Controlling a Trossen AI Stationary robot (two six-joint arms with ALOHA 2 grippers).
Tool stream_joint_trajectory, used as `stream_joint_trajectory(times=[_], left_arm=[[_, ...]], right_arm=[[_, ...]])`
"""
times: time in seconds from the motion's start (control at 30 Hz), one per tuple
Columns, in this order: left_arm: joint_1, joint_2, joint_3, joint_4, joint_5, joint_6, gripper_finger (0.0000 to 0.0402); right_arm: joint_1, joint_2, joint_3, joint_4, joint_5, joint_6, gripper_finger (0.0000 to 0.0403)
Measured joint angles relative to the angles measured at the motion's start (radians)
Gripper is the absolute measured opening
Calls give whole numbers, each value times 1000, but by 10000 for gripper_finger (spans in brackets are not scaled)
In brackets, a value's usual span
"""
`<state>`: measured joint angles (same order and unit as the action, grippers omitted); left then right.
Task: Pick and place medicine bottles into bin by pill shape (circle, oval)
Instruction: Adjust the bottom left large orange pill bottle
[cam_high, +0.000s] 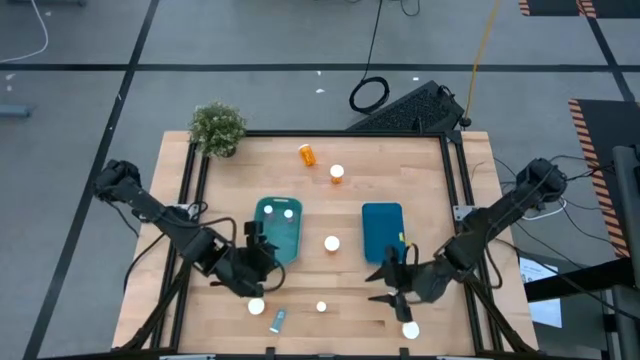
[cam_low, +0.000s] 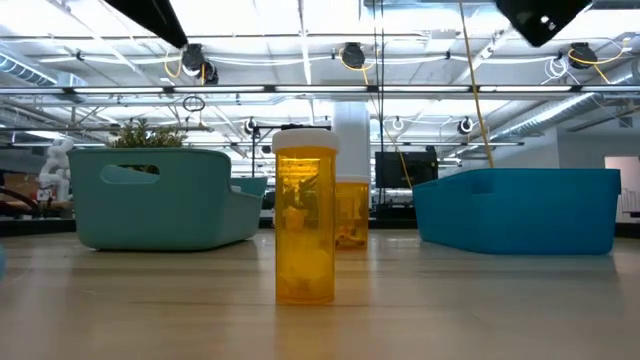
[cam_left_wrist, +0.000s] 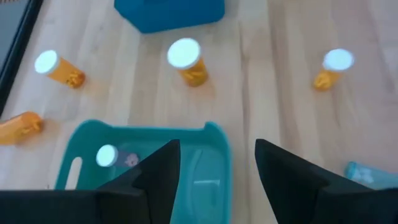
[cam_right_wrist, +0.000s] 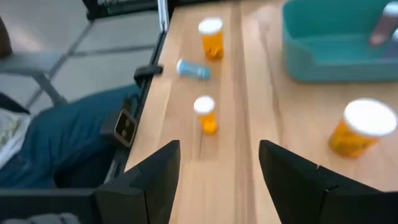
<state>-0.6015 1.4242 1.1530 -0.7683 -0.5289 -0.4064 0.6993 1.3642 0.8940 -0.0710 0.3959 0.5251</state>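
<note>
Several medicine bottles with white caps stand on the wooden table: one in the middle (cam_high: 331, 243), two near the front edge (cam_high: 256, 306) (cam_high: 321, 307), one at the front right (cam_high: 410, 329), one far back (cam_high: 337, 173). An orange bottle (cam_high: 307, 154) and a small blue one (cam_high: 278, 319) lie on their sides. The teal bin (cam_high: 277, 228) holds two bottles (cam_left_wrist: 107, 155). The blue bin (cam_high: 382, 230) stands to its right. My left gripper (cam_high: 262, 240) hovers open over the teal bin's near end (cam_left_wrist: 217, 149). My right gripper (cam_high: 395, 275) is open near the blue bin's near end (cam_right_wrist: 219, 149), with nothing between its fingers.
A small potted plant (cam_high: 217, 128) stands at the table's far left corner. A black frame (cam_high: 448, 150) borders the table. A person's leg in blue trousers (cam_right_wrist: 62, 149) shows beyond the table's near edge. In the low view one orange bottle (cam_low: 304, 215) stands close in front.
</note>
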Motion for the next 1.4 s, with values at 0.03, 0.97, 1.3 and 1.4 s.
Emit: stream_joint_trajectory(times=[0.03,0.97,1.3,1.4], left_arm=[[-7,0,0,9,-3,0,212],[18,-2,0,58,-86,172,212],[-43,-7,0,-128,21,-25,212],[-90,-14,0,-107,77,-67,212]], right_arm=[[9,9,20,-44,1,22,212],[-167,485,490,-63,-165,-347,212],[-273,556,552,-40,-270,-455,212],[-276,559,552,-33,-269,-476,212]])
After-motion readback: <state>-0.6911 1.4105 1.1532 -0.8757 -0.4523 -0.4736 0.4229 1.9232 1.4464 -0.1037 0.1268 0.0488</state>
